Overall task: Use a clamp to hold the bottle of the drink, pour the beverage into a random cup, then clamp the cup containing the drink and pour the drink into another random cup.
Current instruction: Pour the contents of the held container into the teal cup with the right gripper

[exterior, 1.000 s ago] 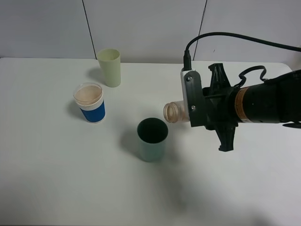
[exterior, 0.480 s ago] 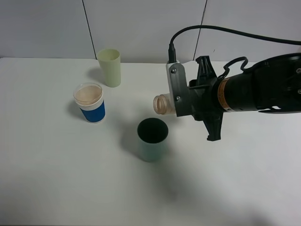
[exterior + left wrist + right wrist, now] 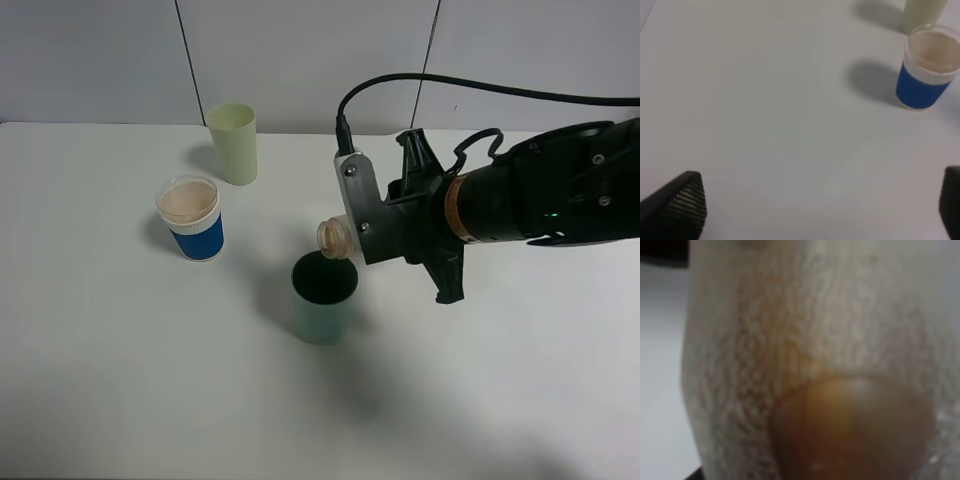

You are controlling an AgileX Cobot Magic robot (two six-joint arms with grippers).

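Observation:
In the exterior high view my right gripper, the clamp with a silver-grey plate and an orange wrist band, is shut on the translucent bottle. The bottle is tipped over, its open neck pointing down-left just above the far rim of the teal cup. The right wrist view is filled by the bottle wall, with brown beverage pooled inside. I cannot see any liquid inside the teal cup. My left gripper is open and empty above bare table; it is out of the exterior high view.
A blue cup with a white rim stands left of the teal cup and shows in the left wrist view. A pale yellow-green tumbler stands behind it near the wall. The white table fills the view.
My right gripper has moved left with the bottle and tipped it further, bringing the neck from right of the teal cup to just over its rim. The cups have not moved.

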